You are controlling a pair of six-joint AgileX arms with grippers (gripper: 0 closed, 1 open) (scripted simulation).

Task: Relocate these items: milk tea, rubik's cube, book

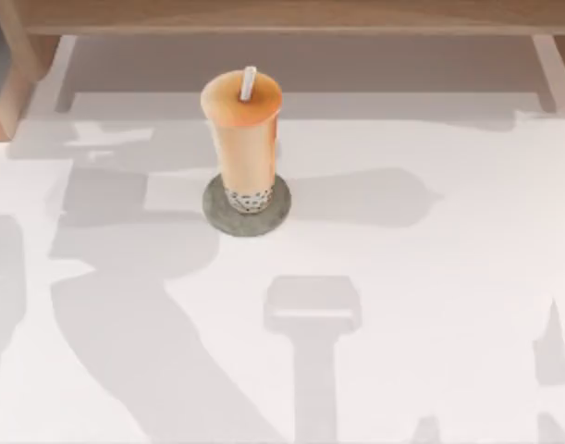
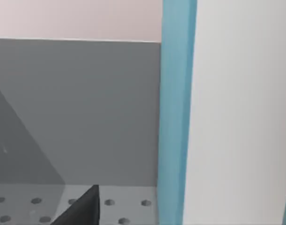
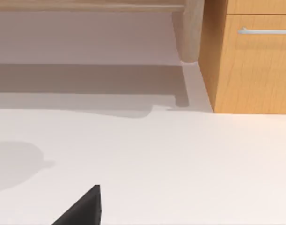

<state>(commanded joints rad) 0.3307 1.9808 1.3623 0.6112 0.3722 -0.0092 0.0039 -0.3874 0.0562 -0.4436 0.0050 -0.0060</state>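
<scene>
The milk tea [image 1: 242, 139] stands upright at the back middle-left of the white table, a tall pale orange cup with an orange lid, a white straw and dark pearls at its base. It rests on a flat grey round disc [image 1: 217, 211]. The rubik's cube is out of view, but the book shows close up in my left wrist view. A dark part of my left gripper [image 2: 82, 211] juts in over a grey perforated floor, off the table. A dark part of my right gripper [image 3: 82, 206] hangs low over bare white tabletop, away from the cup.
A wooden shelf [image 1: 282, 17] runs along the table's back edge. A wooden cabinet [image 3: 250, 61] with a metal drawer handle stands at the right end. Close to the left wrist camera are a grey wall [image 2: 77, 108] and the book's teal covers and white pages [image 2: 241, 112].
</scene>
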